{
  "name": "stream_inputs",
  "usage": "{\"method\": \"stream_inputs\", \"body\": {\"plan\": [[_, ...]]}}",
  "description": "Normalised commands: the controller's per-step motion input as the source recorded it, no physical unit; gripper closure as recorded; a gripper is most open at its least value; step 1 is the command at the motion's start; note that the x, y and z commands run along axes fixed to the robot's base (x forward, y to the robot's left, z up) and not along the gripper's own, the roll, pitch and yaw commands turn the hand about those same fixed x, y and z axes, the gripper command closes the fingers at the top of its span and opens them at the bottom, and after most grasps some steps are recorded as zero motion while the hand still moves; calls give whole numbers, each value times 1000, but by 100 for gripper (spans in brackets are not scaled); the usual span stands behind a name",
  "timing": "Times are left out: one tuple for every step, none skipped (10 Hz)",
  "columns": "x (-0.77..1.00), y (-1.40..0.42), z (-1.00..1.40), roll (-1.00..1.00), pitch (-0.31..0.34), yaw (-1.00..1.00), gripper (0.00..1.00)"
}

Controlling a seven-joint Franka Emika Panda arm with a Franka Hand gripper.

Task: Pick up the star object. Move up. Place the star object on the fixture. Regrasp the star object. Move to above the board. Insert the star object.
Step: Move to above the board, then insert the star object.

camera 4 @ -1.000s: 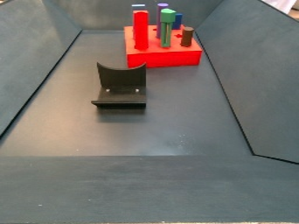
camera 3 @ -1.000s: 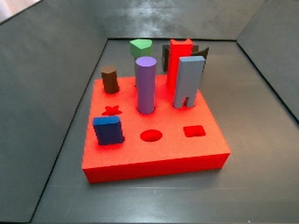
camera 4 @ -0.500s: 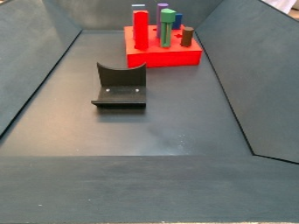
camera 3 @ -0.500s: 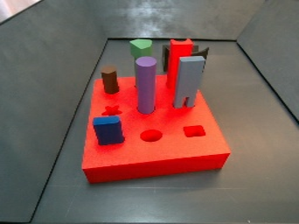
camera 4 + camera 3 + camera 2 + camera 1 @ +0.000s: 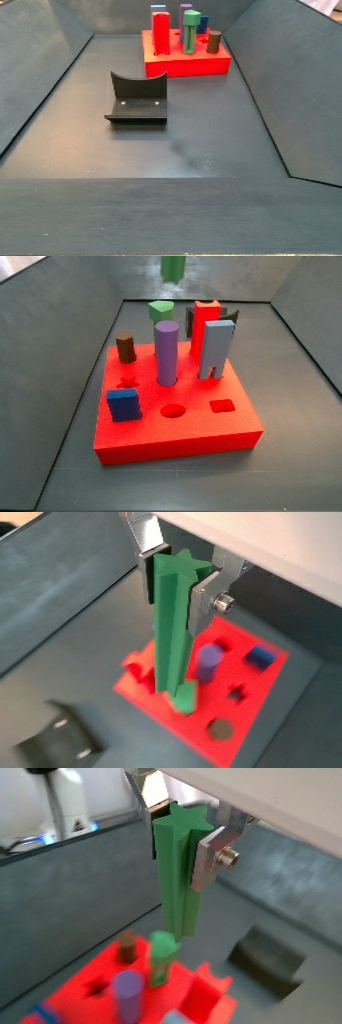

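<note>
1. The board, a thick bright-red slab with matte top, is seen well below the held peg in both wrist views; star, circle and square holes are cut into its top in a side view.
2. The fixture, a dark L-shaped bracket on a base plate, stands on the grey floor at about 7 o'clock from the board in a side view, well apart from it.
3. The star object, a tall slim green peg with ridged sides, hangs with its long axis vertical; only its lower end is caught at the top edge of a side view.
4. The gripper is closed on the peg's upper end, silver plates pressed against opposite ridges.
</note>
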Motion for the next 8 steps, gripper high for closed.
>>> {"method": "stream_inputs", "body": {"plan": [[-126, -106, -10, -519, -30, -9, 100], [-82, -27, -2, -372, -34, 1, 100], [0, -23, -11, 0, -6, 0, 100], [0, -23, 0, 0, 0, 0, 100], [-569, -109, 249, 0, -219, -329, 100], [-506, -140, 231, 0, -204, -280, 100], [-123, -120, 6, 19, -43, 0, 100], [0, 0, 0, 0, -4, 0, 100]]}}
